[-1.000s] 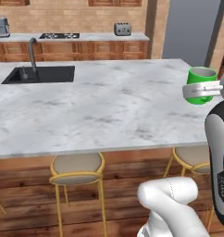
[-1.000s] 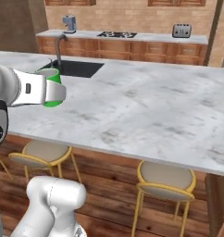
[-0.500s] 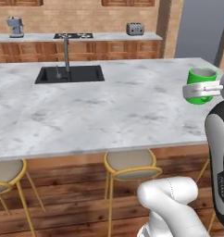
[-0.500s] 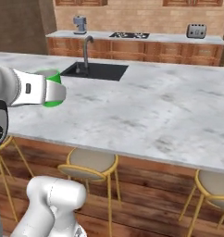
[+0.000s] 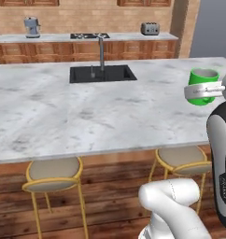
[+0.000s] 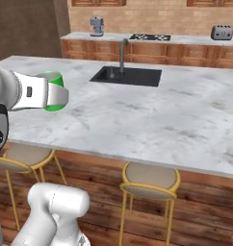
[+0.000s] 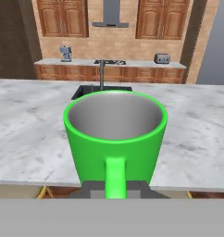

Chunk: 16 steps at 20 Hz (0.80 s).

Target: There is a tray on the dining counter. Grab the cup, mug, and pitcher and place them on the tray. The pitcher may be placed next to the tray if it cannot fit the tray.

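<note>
Green mug (image 7: 115,134) is held upright by its handle in closed gripper (image 7: 115,189); should be kept level until tray is reached.

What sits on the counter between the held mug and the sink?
Only bare marble lies between the mug and the sink, clearest in the left base view.

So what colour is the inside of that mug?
Pale grey inside the bright green mug; the hand view shows it best.
</note>
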### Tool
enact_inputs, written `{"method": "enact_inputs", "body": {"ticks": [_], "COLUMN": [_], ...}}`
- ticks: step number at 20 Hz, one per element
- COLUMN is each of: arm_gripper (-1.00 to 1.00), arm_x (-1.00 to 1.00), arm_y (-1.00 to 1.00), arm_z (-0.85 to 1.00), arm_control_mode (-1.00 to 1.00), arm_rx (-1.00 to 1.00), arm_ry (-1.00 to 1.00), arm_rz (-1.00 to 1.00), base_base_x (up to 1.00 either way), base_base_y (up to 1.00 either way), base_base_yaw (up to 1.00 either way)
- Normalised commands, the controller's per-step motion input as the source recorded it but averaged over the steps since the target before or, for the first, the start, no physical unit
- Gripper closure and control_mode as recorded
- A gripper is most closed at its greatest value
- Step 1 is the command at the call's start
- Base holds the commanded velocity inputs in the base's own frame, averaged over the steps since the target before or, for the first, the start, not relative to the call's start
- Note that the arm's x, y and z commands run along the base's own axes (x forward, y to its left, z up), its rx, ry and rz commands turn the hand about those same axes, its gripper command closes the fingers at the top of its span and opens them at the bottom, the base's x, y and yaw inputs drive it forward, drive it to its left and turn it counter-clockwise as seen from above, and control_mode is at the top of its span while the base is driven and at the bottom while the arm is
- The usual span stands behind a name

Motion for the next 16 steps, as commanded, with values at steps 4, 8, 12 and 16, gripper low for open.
{"method": "enact_inputs", "body": {"ticks": [4, 8, 12, 16], "arm_gripper": [1.0, 1.0, 1.0, 1.0], "arm_x": [0.0, 0.0, 0.0, 0.0], "arm_y": [0.0, 0.0, 0.0, 0.0], "arm_z": [0.0, 0.0, 0.0, 0.0], "arm_control_mode": [1.0, 1.0, 1.0, 1.0], "arm_rx": [0.0, 0.0, 0.0, 0.0], "arm_ry": [0.0, 0.0, 0.0, 0.0], "arm_rz": [0.0, 0.0, 0.0, 0.0], "base_base_x": [0.0, 0.0, 0.0, 0.0], "base_base_y": [1.0, 1.0, 1.0, 1.0], "base_base_yaw": [-0.04, -0.04, -0.04, -0.04]}}
